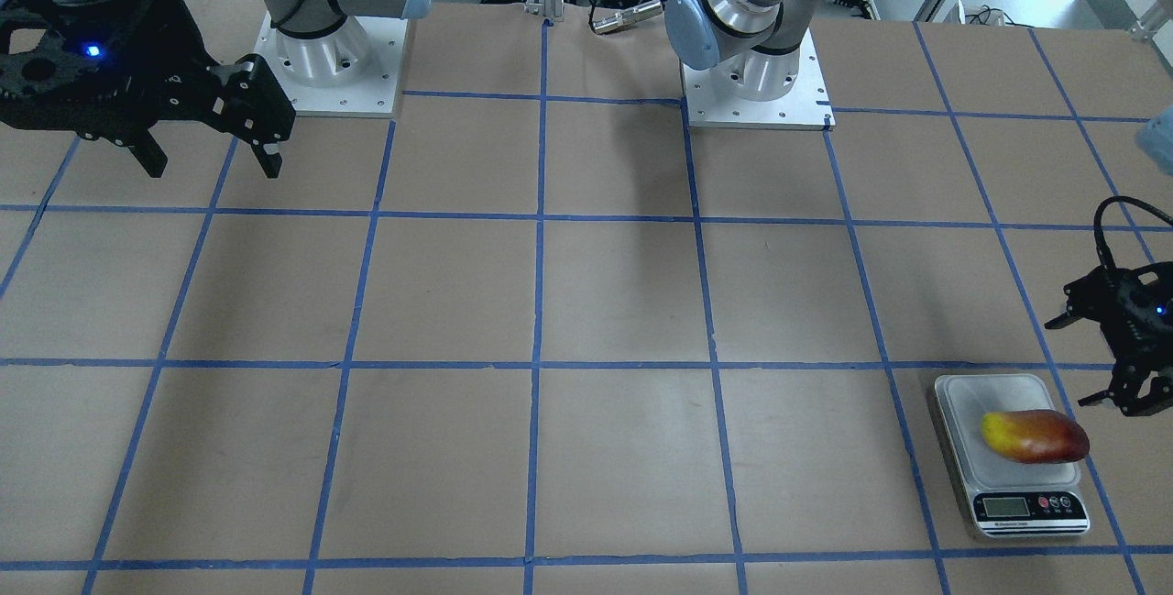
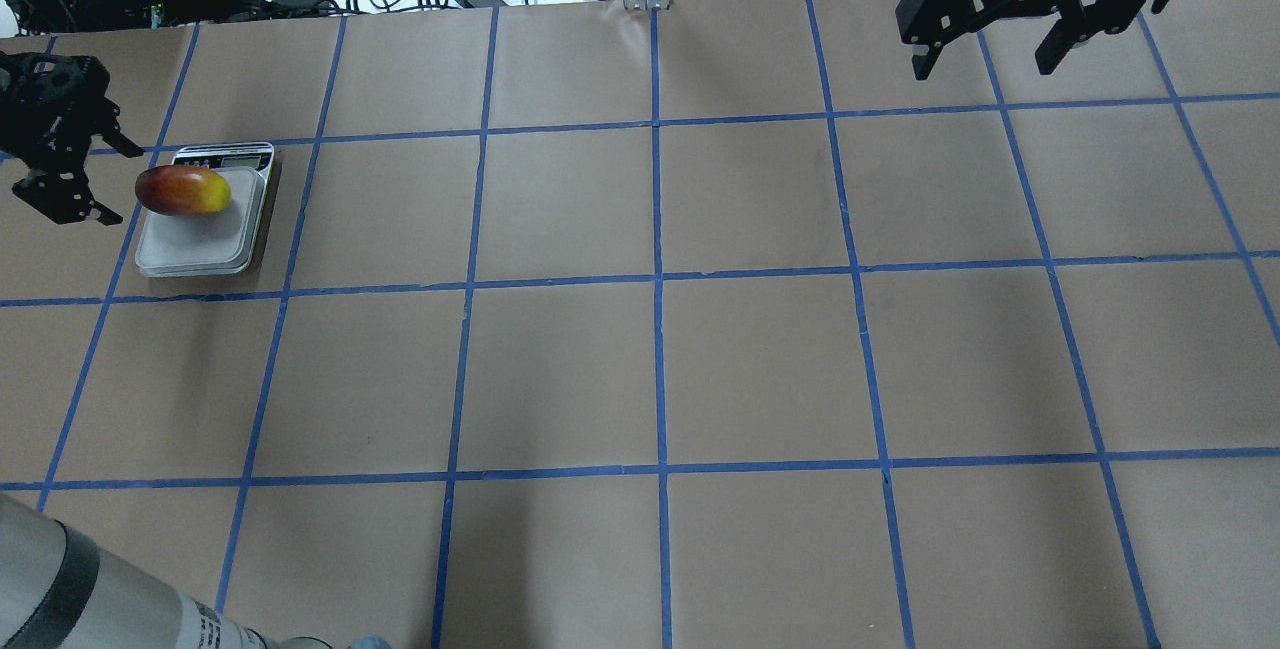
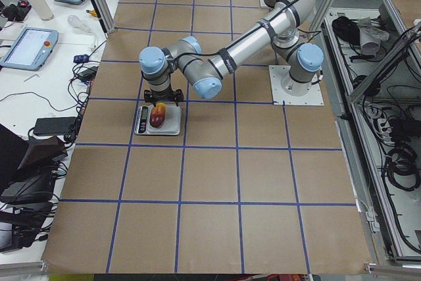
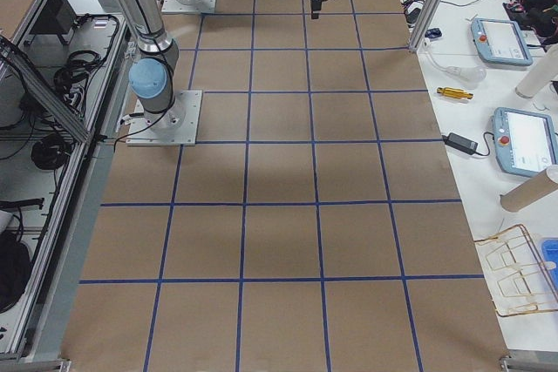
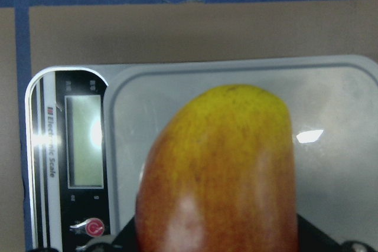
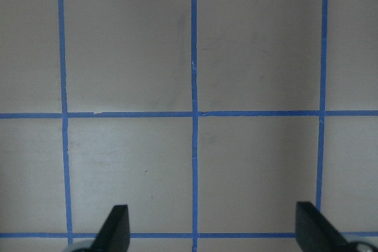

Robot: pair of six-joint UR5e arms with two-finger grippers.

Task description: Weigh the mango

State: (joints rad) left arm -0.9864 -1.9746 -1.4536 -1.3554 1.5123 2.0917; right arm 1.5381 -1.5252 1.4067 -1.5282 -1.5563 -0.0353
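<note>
The mango [image 1: 1035, 436] lies crosswise on the platform of the scale [image 1: 999, 402], which stands toward the left end of the bench [image 1: 586, 302], on the side away from the robot bases. The red end reaches the platform edge nearest the left pincer [image 1: 1065, 364].

Left pincer: spread, holding nothing, just above the mango and apart from it.
Right pincer [image 2: 980, 69]: spread, empty, raised near the far right corner.

Handling, as judged: firm, moderately light, with glossy skin that is probably slippery. The rounded body may roll. Grip across the narrow width at mid-length, using light pressure to avoid bruising.
</note>
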